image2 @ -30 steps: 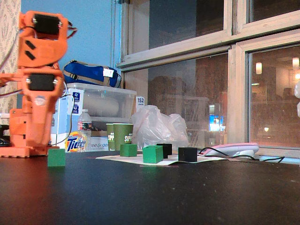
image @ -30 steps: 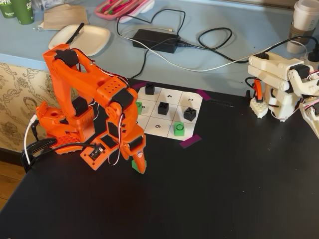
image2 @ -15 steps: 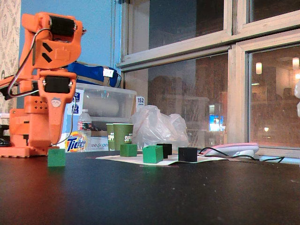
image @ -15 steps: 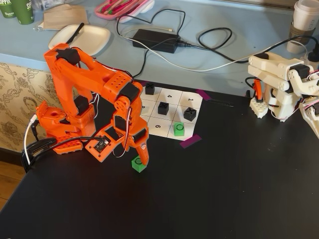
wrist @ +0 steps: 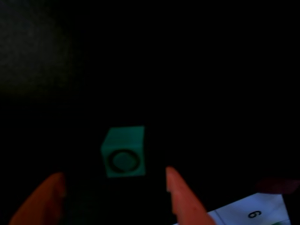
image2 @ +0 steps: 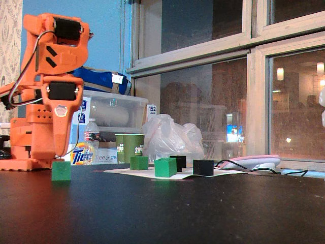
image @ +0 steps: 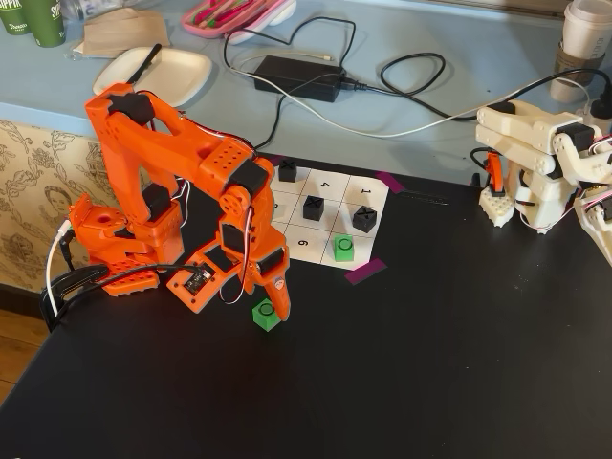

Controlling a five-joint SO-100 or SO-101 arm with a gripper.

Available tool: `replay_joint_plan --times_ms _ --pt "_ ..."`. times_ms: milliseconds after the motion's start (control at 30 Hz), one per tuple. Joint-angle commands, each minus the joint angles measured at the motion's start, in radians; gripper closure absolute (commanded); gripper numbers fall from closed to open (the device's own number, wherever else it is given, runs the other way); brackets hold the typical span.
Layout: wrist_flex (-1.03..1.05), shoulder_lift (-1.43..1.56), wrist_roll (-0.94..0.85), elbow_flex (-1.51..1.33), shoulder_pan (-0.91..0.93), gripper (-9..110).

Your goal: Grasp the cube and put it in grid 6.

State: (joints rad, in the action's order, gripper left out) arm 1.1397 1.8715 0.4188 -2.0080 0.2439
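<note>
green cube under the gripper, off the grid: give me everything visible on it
The cube is small, bright green, matte and plastic-looking, with a black ring on its top face, clearest in the wrist view. It sits flat and upright on the black table, off the paper sheet, near the cell marked 6. The orange gripper is open just above it, a finger on each side; no contact shows. Nothing else touches the cube.

Wrist view dim and blurred: both gripper (wrist: 112, 187) fingers cut off by bottom edge, grid 6 (wrist: 253, 213) clipped at bottom right of the tool. In a fixed view, arm (image: 229, 201) hides the grid sheet's (image: 330, 206) left cells; fingertips unreadable at cube there.
</note>
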Motion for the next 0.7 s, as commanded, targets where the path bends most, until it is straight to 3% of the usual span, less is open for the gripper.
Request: replay_joint_plan --times_ms 0,333,400,433,667 --pt "-0.015 0.0 0.006 0.011 -0.012 69" --pt "-0.144 -0.066 0.018 -0.064 -0.021 71" --pt "-0.164 -0.071 0.028 -0.075 -0.012 79" --pt "-0.169 -0.072 0.037 -0.077 -0.003 91" --pt "-0.16 -0.086 0.069 -0.066 0.02 96"
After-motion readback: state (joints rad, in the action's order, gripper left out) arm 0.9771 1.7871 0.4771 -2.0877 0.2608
